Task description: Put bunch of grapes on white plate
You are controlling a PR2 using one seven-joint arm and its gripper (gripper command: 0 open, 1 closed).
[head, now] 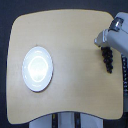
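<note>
The bunch of grapes [107, 58] lies on the worktop by the fingers [103, 45], near the worktop's [75, 65] edge on the exterior view's right. The top of the bunch meets the fingers, but they do not seem to grip it yet; the spot is blurry and small, so I cannot tell for sure. The arm is cut off at the picture's corner. The white plate [37, 68] sits well apart, near the worktop's edge on the exterior view's left.
</note>
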